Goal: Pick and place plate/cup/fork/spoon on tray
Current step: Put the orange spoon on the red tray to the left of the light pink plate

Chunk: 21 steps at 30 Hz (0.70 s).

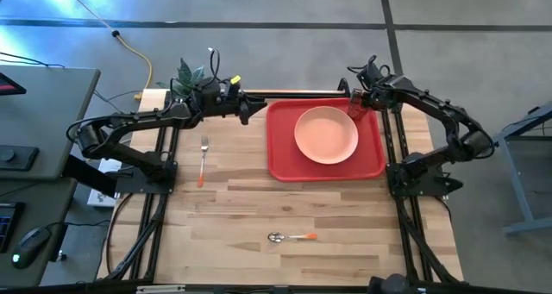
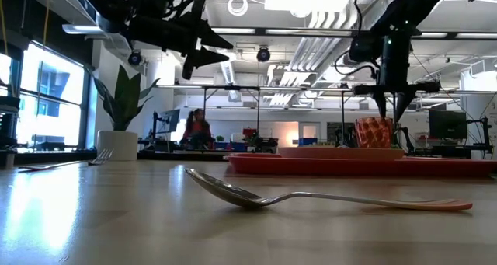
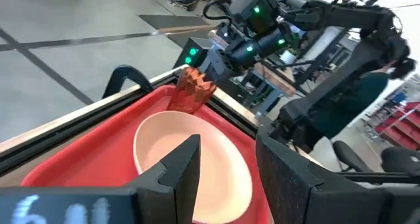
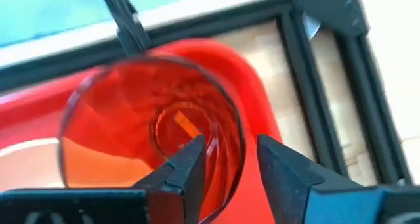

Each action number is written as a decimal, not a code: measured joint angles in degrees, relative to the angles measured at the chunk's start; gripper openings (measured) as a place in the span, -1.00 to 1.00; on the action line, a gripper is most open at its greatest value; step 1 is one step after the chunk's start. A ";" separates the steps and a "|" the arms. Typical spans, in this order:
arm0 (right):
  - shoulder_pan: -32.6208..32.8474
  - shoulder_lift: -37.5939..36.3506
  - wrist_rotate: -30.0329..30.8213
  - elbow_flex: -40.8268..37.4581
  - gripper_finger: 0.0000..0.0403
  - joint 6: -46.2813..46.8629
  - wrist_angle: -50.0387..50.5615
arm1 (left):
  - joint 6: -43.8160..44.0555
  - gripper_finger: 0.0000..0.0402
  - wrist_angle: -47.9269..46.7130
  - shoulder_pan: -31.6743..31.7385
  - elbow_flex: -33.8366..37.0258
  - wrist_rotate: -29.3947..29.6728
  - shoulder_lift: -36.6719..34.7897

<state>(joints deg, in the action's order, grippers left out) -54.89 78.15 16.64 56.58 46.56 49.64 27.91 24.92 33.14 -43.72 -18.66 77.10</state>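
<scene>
Inspector: Tray (image 1: 280,160) serves as reference. The plate (image 1: 326,134) lies flat inside it, near its middle. The cup (image 1: 355,109) stands upright at the tray's far right corner, just beside the plate.

Clerk: And the right gripper (image 1: 359,104)?

Inspector: It hangs directly over the cup. The right wrist view shows one finger inside the cup's mouth and one outside, with the rim wall (image 4: 226,142) passing between them. The jaws stand slightly apart around that wall; whether they press it cannot be told. A rim grip suits a thin tumbler being set down upright.

Clerk: Left gripper (image 1: 245,109)?

Inspector: Raised above the bench just off the tray's far left corner, jaws apart, holding nothing, pointing toward the tray.

Clerk: Outstanding items?

Inspector: The fork (image 1: 203,160) lies on the bench left of the tray, well apart from it. The spoon (image 1: 291,236) lies on the bench nearer the front than the tray. Neither is near any jaws. Judgement: two of four items placed.
</scene>
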 joint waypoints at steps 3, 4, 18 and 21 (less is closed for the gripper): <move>2.01 -2.96 3.91 0.00 -0.36 -0.26 -0.61 | 0.02 -0.32 -0.21 0.99 0.00 -0.34 -1.51; 3.01 -3.97 5.47 0.00 -0.36 -0.15 -0.62 | 0.02 -0.32 -0.22 1.36 0.00 -0.34 -2.35; 23.85 -12.45 19.70 0.00 -0.42 -10.76 -4.11 | 7.09 -0.34 -1.86 3.61 -0.47 -17.37 -20.68; 32.63 -13.26 20.75 0.00 -0.48 -11.50 -9.74 | 2.81 -0.37 -8.22 2.06 -0.48 -18.26 -26.00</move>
<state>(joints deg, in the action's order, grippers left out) -22.26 64.89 37.39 56.58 35.05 39.90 30.72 16.70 35.20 -44.21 -36.92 51.10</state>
